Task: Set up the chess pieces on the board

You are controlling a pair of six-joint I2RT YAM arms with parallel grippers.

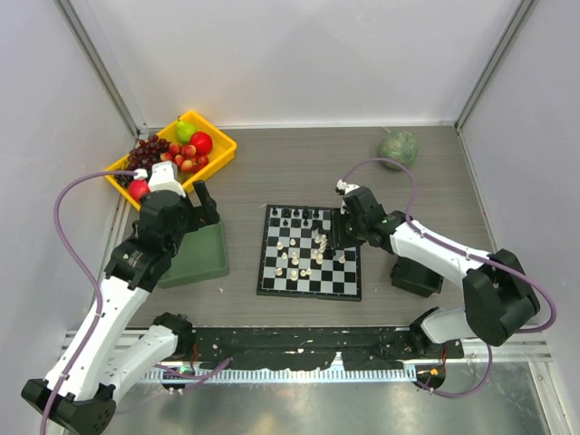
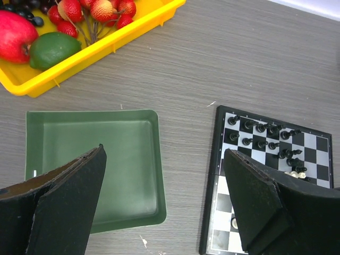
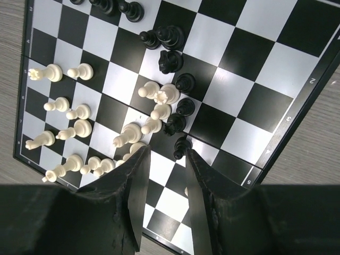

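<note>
Two arms are here, but only one looks busy. On the left, the left gripper hangs over the green tray, its jaws wide apart and holding nothing. The tray sits at nine o'clock from the board, and the yellow bin of fruit at ten o'clock.

The board lies in the middle of the tabletop. The chess pieces are on it but not in order: some black ones are lined along the far edge, while cream and black ones crowd together near the centre.

The right gripper is low over this crowd, its jaws a narrow gap apart, and I see no piece clamped between them. I judge it is choosing a piece. To do this well, it should come straight down on a figure at the rim of the cluster, for example the black pawn just beside its finger, because the close neighbours may tip over.

A round green object rests at one o'clock, well apart and no obstacle.
</note>
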